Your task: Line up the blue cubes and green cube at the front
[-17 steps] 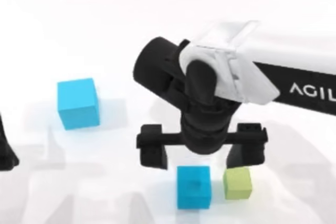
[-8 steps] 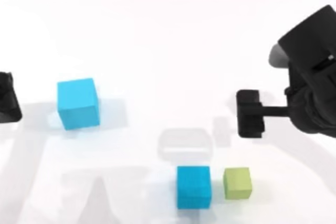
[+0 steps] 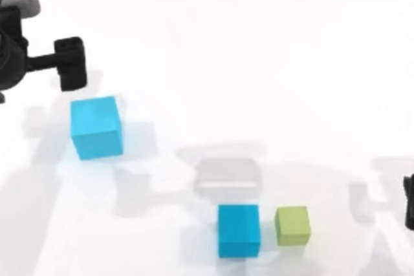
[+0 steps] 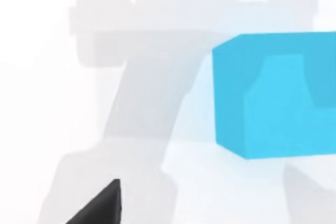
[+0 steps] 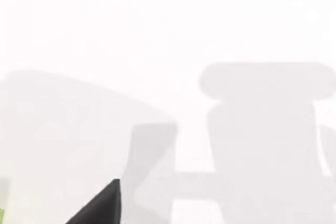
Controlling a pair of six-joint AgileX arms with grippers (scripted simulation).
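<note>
1. While the right arm has pulled away to the lower right edge of the top view, leaving only a dark sliver of the right gripper showing, the left gripper has swung in at the upper left; a second ago the right arm hung over the front pair.
2. Two cubes now sit side by side at the lower centre: the smaller blue cube and the green cube, just beside each other with a thin gap, apparently placed.
3. Only the larger blue cube stays out of line, at centre left on the bench, well apart from the pair; it looks to be the left arm's next pick.
4. One dark finger of the left gripper shows above that cube; whether either gripper is spread or closed cannot be told, and neither holds anything visible.
5. Being cubes, none has a long axis; the larger one sits slightly turned, the front pair square to the frame. The left wrist view shows it close.
</note>
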